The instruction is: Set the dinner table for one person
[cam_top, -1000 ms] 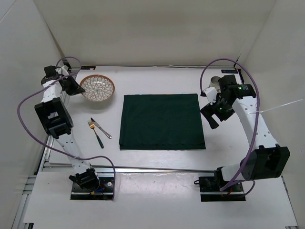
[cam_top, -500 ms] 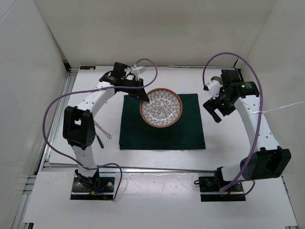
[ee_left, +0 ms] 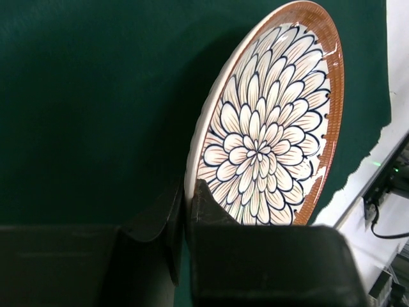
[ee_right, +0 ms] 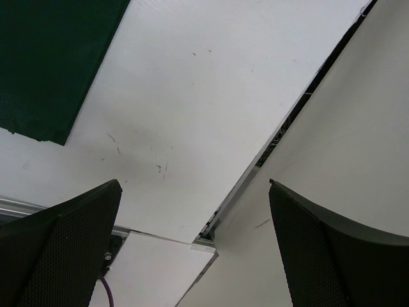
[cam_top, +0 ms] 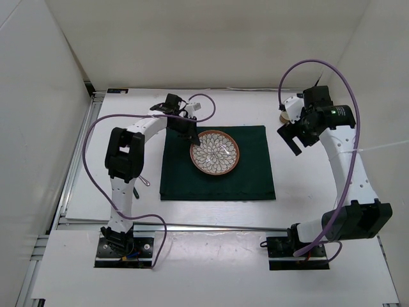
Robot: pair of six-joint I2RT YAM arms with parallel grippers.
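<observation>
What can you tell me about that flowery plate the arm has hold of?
The plate is round and glossy, ceramic by its look: white with dark-outlined flower petals and an orange-brown rim. It lies over the middle of the dark green cloth. The left gripper is shut on its rim, one finger on each face. Whether the plate rests fully on the cloth is unclear.

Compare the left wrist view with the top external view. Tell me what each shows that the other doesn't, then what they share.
Left wrist only: a close look at the left gripper clamped on the rim of the plate, with the blue petal pattern in fine detail. Top external only: both arms whole, the open right gripper hovering beside the far right corner of the dark green cloth, and the wide white dinner table. Both: the plate over the cloth, with the left gripper at its edge.
</observation>
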